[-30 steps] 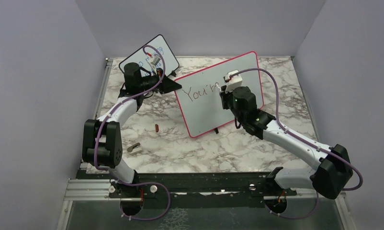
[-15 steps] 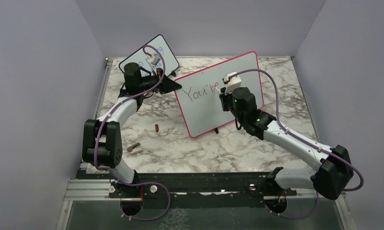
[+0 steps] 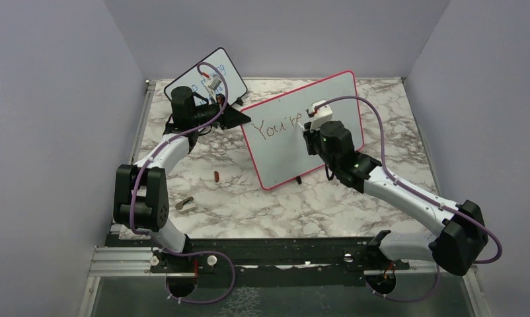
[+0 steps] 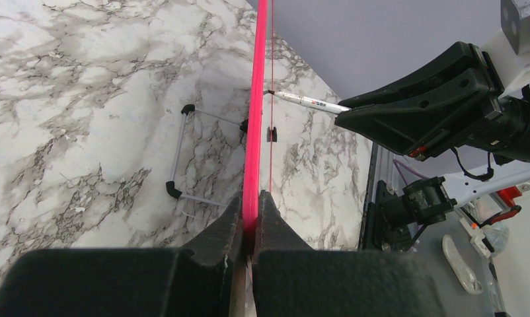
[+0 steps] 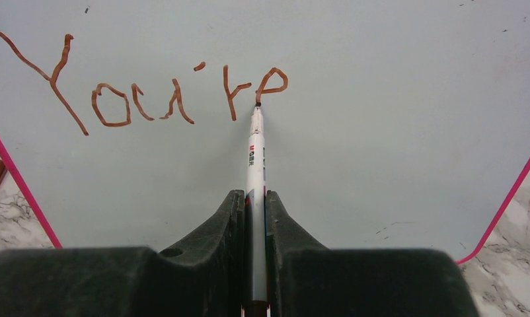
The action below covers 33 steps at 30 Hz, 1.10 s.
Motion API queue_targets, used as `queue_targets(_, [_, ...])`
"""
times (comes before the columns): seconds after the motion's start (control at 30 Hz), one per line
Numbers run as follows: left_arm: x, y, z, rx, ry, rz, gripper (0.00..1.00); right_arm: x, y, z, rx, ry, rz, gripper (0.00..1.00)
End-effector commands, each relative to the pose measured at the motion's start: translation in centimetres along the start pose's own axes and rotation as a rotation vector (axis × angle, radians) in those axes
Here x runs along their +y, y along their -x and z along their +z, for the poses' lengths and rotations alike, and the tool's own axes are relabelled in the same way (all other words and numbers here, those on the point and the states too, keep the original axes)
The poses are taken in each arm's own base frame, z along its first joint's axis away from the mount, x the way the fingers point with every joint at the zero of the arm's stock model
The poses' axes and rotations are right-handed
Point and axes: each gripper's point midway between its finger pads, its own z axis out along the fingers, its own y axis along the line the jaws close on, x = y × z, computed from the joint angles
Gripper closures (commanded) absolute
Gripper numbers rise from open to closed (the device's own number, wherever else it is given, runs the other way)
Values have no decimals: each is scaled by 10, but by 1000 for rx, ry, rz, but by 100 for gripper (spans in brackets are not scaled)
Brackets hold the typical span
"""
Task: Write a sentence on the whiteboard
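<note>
The whiteboard (image 3: 285, 162), white with a red-pink frame, stands tilted on the marble table. The sentence (image 3: 279, 127) on it reads "You're" in brownish-red letters (image 5: 143, 105), the last letter only a loop. My right gripper (image 3: 310, 125) (image 5: 256, 198) is shut on a white marker (image 5: 255, 158), whose tip touches the loop's lower left. My left gripper (image 3: 239, 117) (image 4: 251, 201) is shut on the board's pink edge (image 4: 257, 99) at its upper left corner. The left wrist view also shows the marker (image 4: 312, 102) meeting the board.
A smaller black-framed board (image 3: 217, 69) with blue writing leans at the back left. A brown marker cap (image 3: 217, 176) and a small grey-brown object (image 3: 185, 203) lie on the table left of the whiteboard. The board's wire stand (image 4: 183, 152) sits behind it. Walls enclose three sides.
The right gripper has shifted a little along the board and the loop after the "r" has been drawn. The left arm and the board have stayed put.
</note>
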Motion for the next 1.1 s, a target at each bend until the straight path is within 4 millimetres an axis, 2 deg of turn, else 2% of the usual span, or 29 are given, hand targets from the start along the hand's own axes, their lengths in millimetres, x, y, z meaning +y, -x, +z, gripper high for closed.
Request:
queue_targets(0.0, [-3, -13, 5, 48, -45, -19, 100, -8, -20, -2, 80, -32, -41, 99])
queue_targets(0.63, [-4, -13, 5, 48, -47, -19, 100, -24, -10, -2, 26, -124, -22, 99])
queue_targets(0.9, [-5, -13, 5, 49, -48, -19, 100, -18, 9, -8, -37, -81, 10, 99])
queue_targets(1.07, [-5, -12, 4, 48, -49, -17, 100, -24, 16, -14, -59, -95, 11, 99])
